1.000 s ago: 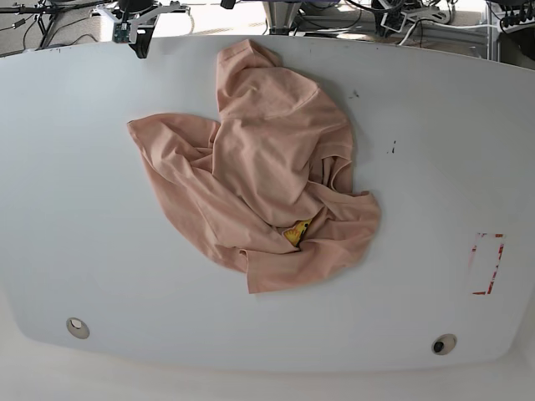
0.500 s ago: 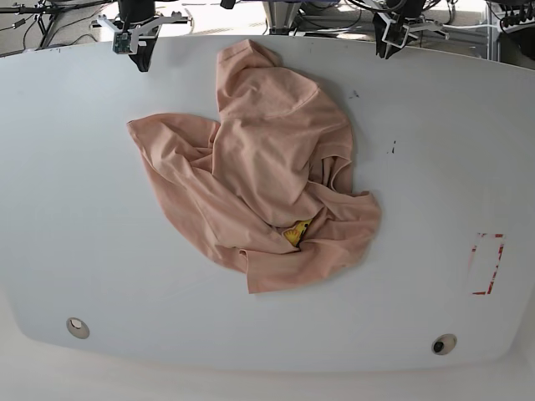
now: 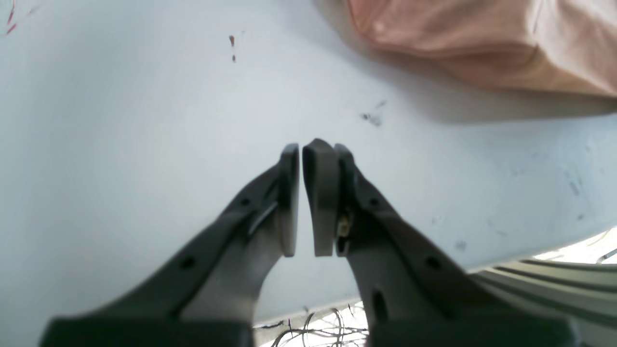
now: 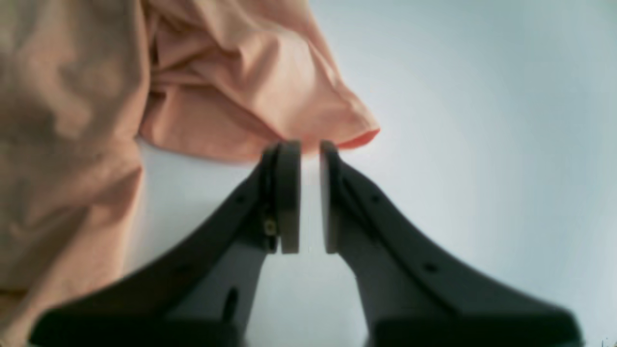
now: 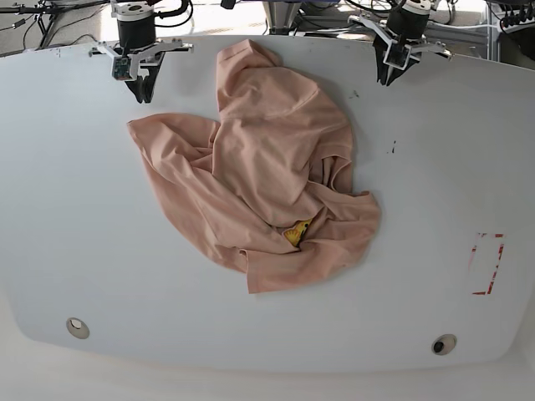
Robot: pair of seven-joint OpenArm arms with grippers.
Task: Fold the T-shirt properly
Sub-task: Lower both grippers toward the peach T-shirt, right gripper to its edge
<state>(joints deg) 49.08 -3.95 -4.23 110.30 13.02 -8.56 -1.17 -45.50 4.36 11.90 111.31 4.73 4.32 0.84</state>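
Observation:
The salmon-pink T-shirt (image 5: 267,167) lies crumpled in a heap in the middle of the white table, with a bit of yellow emblem (image 5: 297,231) peeking from a fold. My right gripper (image 5: 140,92) hangs over the far left of the table, just behind the shirt's left corner. In the right wrist view, the right gripper (image 4: 310,144) has a narrow gap between its jaws, nothing in it, and a shirt fold (image 4: 217,86) just ahead. My left gripper (image 5: 386,77) hovers at the far right, off the cloth. Close up, the left gripper (image 3: 301,149) is shut and empty, the shirt (image 3: 482,43) lying beyond it.
A red-outlined rectangle (image 5: 486,263) is marked on the table at the right. Two round fittings (image 5: 77,327) (image 5: 444,343) sit near the front edge. Small dark marks (image 3: 371,117) dot the surface by the left gripper. Cables and frames crowd the space behind the table's far edge (image 5: 468,46).
Both grippers have come forward from behind the far edge over the table toward the shirt. The T-shirt has not moved.

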